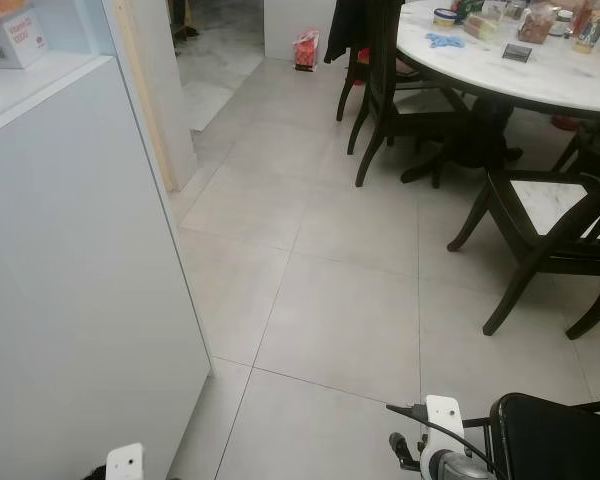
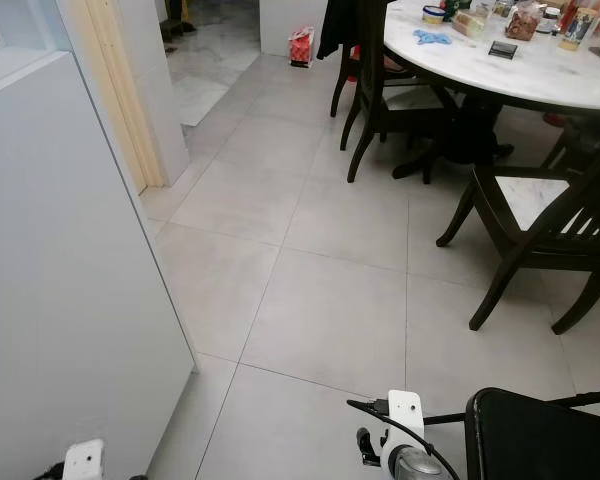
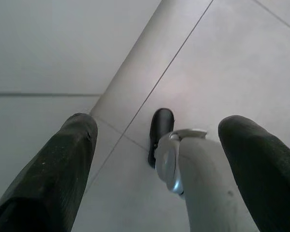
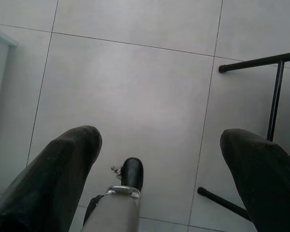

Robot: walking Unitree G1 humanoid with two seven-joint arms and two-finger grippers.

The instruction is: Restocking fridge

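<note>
A grey tiled floor (image 1: 340,300) is seen across the frame; a white cabinet side (image 1: 70,290) is set at the left; a round white table (image 1: 520,65) with dark chairs (image 1: 540,230) is placed at the upper right; the left hand (image 3: 154,159) and right hand (image 4: 159,169) are held wide, empty, above the floor.

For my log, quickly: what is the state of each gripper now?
Left gripper: open, holding nothing, above the floor tiles.
Right gripper: open, holding nothing.

Home dining area, round marble table (image 1: 540,70), dark wooden chairs (image 1: 550,235), tiled floor (image 1: 350,300)
</note>
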